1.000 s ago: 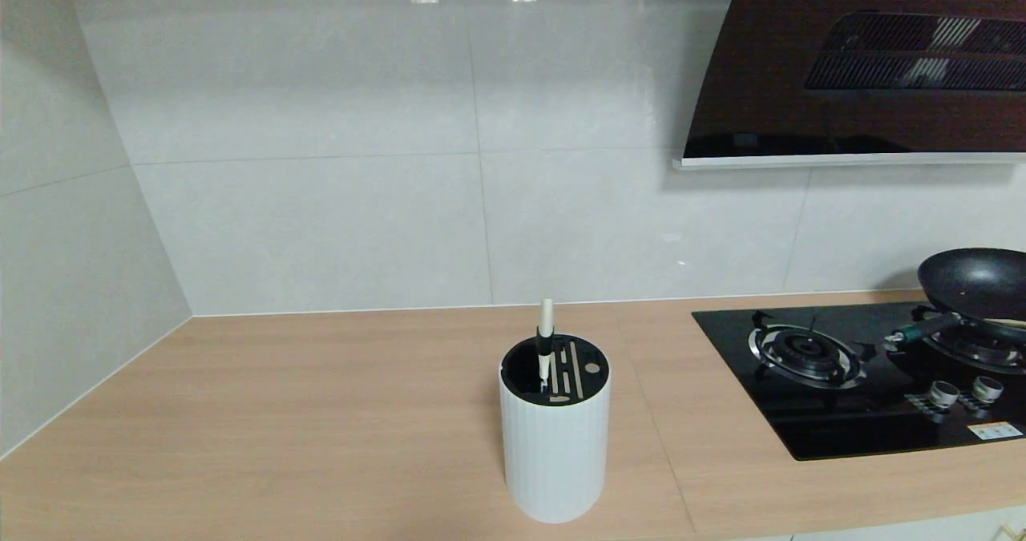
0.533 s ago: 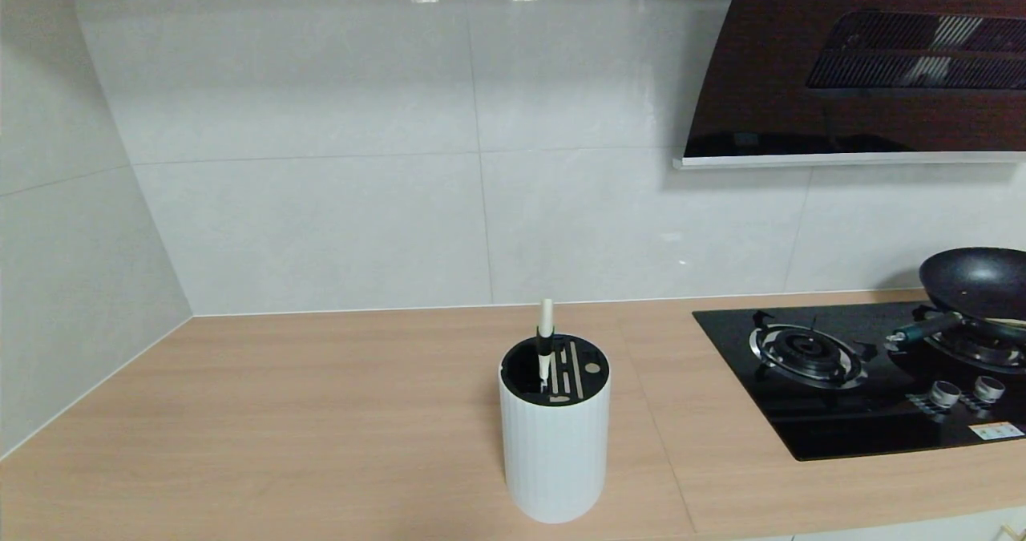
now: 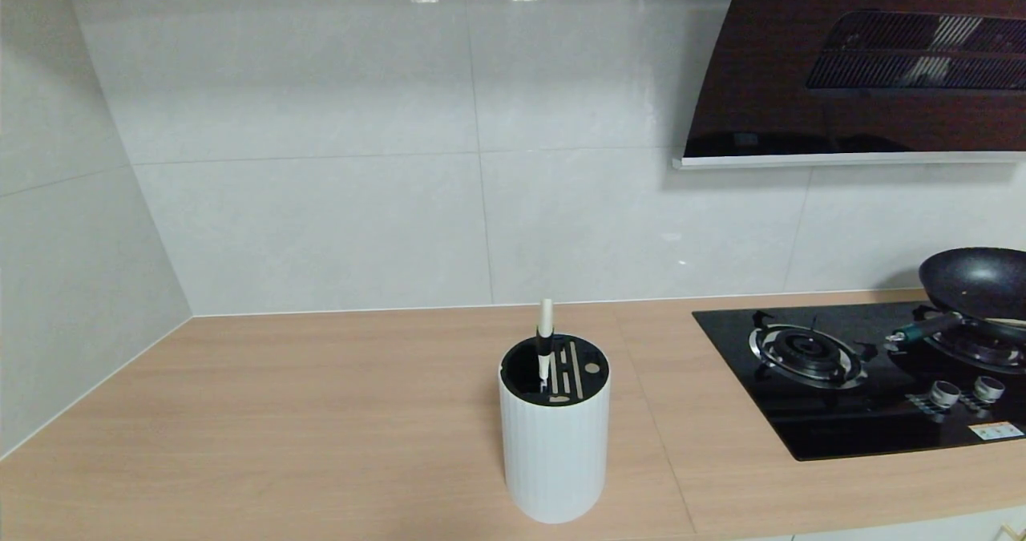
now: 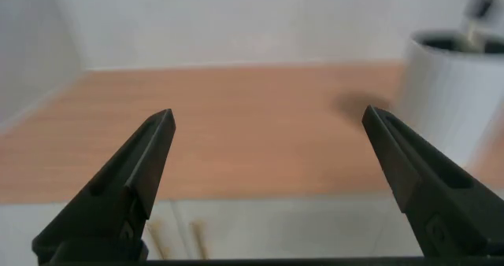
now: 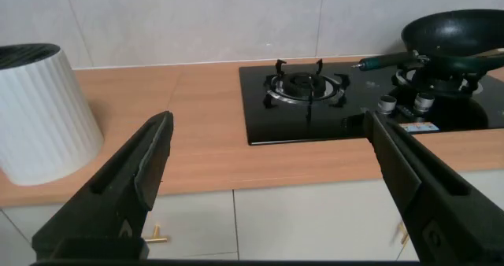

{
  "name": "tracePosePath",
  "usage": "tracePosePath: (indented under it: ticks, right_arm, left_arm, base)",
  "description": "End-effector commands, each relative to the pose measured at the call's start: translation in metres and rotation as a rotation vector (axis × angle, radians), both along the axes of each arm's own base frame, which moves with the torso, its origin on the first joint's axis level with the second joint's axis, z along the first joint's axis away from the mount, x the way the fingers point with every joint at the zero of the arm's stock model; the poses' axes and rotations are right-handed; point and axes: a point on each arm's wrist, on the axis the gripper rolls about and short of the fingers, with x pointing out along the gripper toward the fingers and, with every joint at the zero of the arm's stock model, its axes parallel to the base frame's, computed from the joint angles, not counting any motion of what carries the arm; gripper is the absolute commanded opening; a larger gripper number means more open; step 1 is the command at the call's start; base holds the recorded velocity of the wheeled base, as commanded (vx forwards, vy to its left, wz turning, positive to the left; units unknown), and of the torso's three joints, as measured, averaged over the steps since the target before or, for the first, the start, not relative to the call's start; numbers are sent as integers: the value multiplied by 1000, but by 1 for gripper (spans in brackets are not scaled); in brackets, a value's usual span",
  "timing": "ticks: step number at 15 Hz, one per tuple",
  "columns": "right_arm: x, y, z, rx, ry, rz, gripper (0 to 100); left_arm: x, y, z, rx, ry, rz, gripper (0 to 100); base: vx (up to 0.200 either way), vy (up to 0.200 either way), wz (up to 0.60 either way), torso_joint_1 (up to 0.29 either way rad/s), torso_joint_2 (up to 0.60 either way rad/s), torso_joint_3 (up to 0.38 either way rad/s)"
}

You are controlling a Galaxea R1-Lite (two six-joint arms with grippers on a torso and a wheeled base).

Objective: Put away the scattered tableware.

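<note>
One utensil stands upright in the white holder, dropped into the black slotted insert w/ its cream handle tip poking out. That piece looks stowed, handle up so it's easy to grab. Holder sits on the wood counter near the front edge, well apart from the gas hob. The black pan rests on the far burner, out of the way. Task looks done or nearly so, judging by this.

Now the left gripper: jaws spread wide, nothing between them, touching nothing, low by the counter's front edge. And the right gripper: same story, wide apart & empty, facing the stretch between holder and hob. Prob. a rest pose, so neither arm knocks the holder.
</note>
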Motion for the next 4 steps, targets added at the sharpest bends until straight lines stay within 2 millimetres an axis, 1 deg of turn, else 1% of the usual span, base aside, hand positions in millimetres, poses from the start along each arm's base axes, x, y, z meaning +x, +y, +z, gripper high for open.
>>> tracePosePath:
  ticks: [1, 4]
  right_arm:
    - [0, 0, -1, 2, 7, -1, 100]
    - [0, 0, -1, -1, 7, 1, 100]
  left_arm:
    - [0, 0, -1, -1, 3, 0, 100]
    - [0, 0, -1, -9, 2, 0, 100]
  base:
    - [0, 0, 0, 0, 0, 0]
    - [0, 0, 0, 0, 0, 0]
